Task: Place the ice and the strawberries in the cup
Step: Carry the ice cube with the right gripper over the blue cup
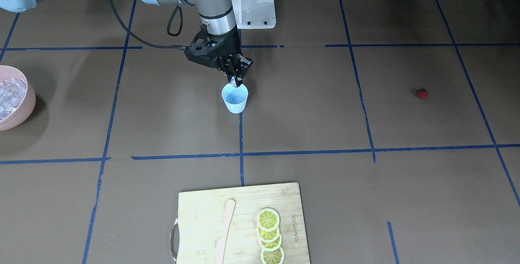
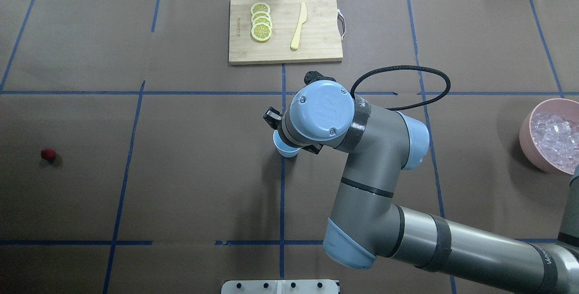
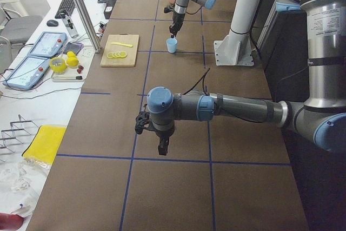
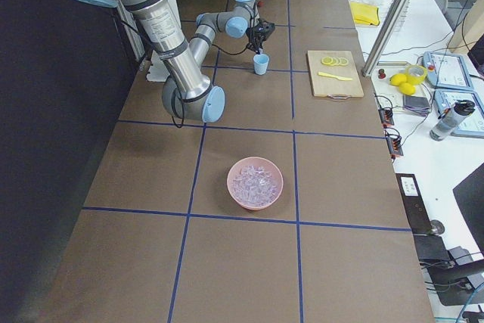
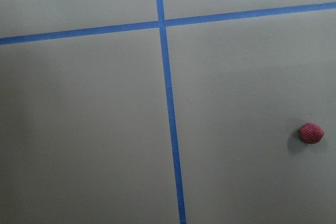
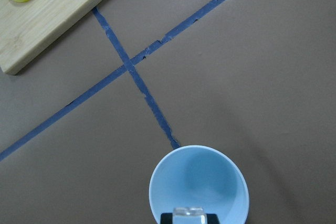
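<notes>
The light blue cup (image 1: 235, 100) stands upright at the table's middle and looks empty inside in the right wrist view (image 6: 202, 179). My right gripper (image 1: 235, 82) hangs just above its rim, shut on a clear ice cube (image 6: 189, 211). More ice (image 2: 554, 138) fills the pink bowl (image 2: 526, 130) at the robot's right. The dark red strawberry (image 2: 48, 154) lies alone on the mat far to the robot's left, and also shows in the left wrist view (image 5: 311, 133). My left gripper (image 3: 162, 151) hovers above the mat near it; I cannot tell whether it is open.
A wooden cutting board (image 1: 203, 215) with several lemon slices (image 1: 269, 233) and a pale knife (image 1: 224, 231) lies at the far side of the table from the robot. Blue tape lines cross the brown mat. The right arm's wrist (image 2: 362, 194) hides part of the cup from overhead.
</notes>
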{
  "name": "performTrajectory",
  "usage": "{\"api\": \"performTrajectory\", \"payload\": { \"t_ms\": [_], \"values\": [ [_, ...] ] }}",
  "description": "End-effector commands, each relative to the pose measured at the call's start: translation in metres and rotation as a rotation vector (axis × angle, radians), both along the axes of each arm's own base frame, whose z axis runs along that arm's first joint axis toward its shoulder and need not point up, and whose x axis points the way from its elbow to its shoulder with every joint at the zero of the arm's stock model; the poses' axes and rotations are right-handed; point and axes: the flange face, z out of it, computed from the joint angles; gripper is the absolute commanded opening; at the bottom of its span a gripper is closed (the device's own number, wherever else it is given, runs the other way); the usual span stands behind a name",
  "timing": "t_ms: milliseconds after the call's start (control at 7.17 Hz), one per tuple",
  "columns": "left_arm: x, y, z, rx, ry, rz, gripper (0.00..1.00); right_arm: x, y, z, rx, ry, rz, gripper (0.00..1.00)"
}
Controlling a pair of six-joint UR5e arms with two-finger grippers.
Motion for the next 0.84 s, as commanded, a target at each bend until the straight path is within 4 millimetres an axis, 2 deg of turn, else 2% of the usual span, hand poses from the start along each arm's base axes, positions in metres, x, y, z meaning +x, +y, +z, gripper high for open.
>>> {"api": "performTrajectory", "payload": {
  "t_ms": [0, 279, 419, 698],
  "values": [
    [0.0002, 0.0000, -0.0002, 0.000, 0.002, 0.000, 1.00, -0.0046, -0.0033, 0.0061, -0.005, 0.018, 0.003, 0.25],
    [0.0002, 0.0000, -0.0009, 0.001, 0.002, 0.000, 1.00, -0.0050, -0.0036, 0.0078, -0.006, 0.021, 0.003, 0.40],
    [0.0002, 0.0000, -0.0009, 0.001, 0.002, 0.000, 1.00, -0.0061, -0.0029, 0.0086, -0.007, 0.023, 0.001, 0.56],
    [0.0002, 0.0000, -0.0009, 0.001, 0.002, 0.000, 1.00, -0.0070, -0.0034, 0.0098, -0.010, 0.026, 0.002, 0.58]
  ]
}}
